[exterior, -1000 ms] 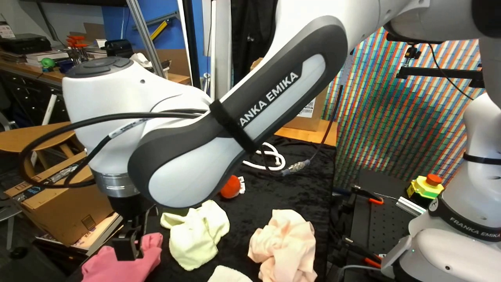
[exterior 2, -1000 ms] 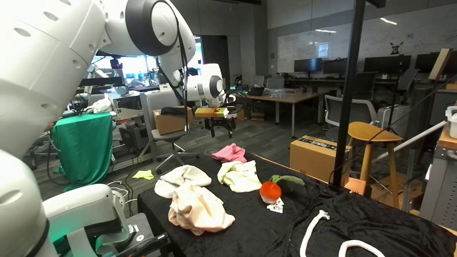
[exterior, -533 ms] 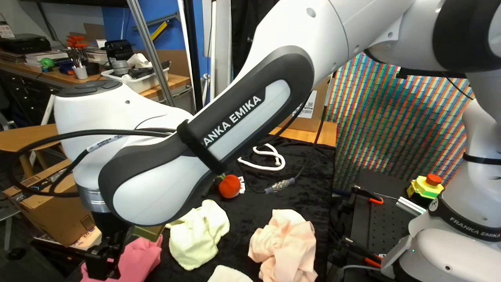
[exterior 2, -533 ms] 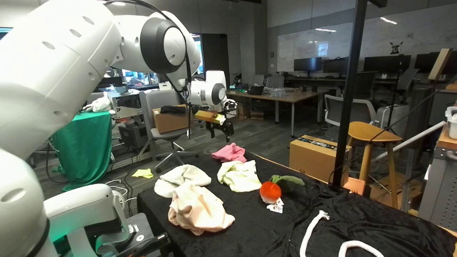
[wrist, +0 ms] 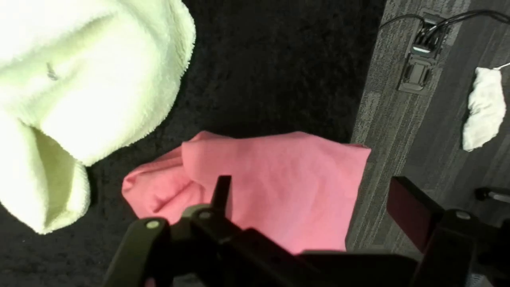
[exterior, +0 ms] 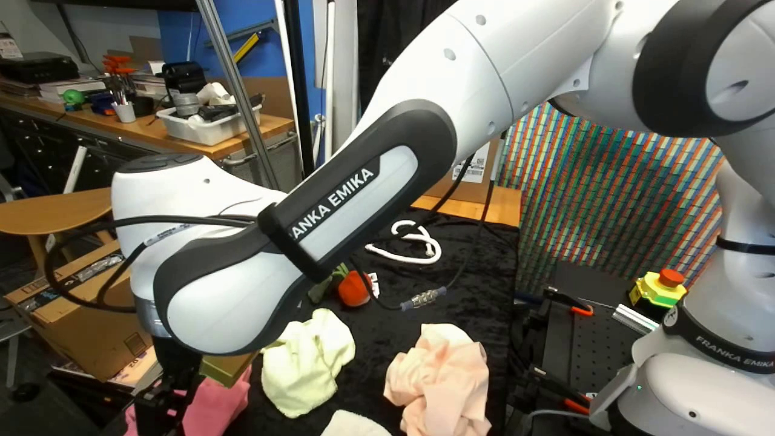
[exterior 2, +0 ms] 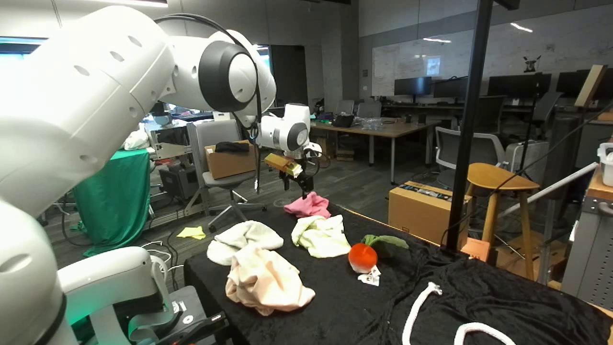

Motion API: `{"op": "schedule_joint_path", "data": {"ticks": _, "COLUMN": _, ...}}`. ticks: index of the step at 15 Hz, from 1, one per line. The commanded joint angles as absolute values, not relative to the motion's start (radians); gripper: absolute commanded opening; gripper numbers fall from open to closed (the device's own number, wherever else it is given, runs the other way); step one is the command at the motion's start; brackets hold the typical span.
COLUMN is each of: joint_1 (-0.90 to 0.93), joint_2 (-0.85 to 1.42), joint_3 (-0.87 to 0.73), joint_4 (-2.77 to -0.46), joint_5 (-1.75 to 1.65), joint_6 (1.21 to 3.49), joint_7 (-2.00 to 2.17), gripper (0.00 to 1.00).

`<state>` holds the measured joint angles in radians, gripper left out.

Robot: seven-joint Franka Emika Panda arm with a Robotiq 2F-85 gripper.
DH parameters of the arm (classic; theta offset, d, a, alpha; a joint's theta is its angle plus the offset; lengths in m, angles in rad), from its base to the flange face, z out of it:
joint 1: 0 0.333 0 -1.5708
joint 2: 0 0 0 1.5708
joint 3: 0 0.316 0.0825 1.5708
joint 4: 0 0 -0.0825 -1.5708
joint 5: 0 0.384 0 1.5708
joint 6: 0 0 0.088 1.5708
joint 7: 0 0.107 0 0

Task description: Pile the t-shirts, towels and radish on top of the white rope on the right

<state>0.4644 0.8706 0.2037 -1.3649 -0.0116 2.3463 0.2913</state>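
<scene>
My fingers [wrist: 411,213] are spread wide, pink cloth [wrist: 283,183] below and between them (can't tell if anything's touching, tbh). Its long axis runs roughly finger to finger: bunched end pointing left in the wrist view, flat end at the bench [wrist: 279,71] edge. Pale-green cloth [wrist: 115,91] just beside it, radish [exterior 2: 362,258] farther off, then the white rope [exterior 2: 417,306].

Bare black tablecloth [exterior 2: 334,287] leaves passage between the peach cloth [exterior 2: 266,282] and radish [exterior 2: 362,258]; a dark post [exterior 2: 467,143] stands at its edge.
</scene>
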Motion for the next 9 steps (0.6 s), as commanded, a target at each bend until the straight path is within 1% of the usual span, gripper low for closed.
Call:
{"op": "schedule_joint_path", "data": {"ticks": 1, "joint_1": 0.447, "joint_2": 0.907, "joint_3": 0.211, "joint_4": -1.342, "joint_5": 0.033, "joint_6": 2.369, "joint_7": 0.268, "gripper": 1.00}}
{"op": "schedule_joint_path", "data": {"ticks": 9, "joint_1": 0.436, "joint_2": 0.953, "joint_3": 0.215, "joint_4": -1.342, "joint_5": 0.041, "joint_6": 2.418, "joint_7": 0.251, "gripper": 1.00}}
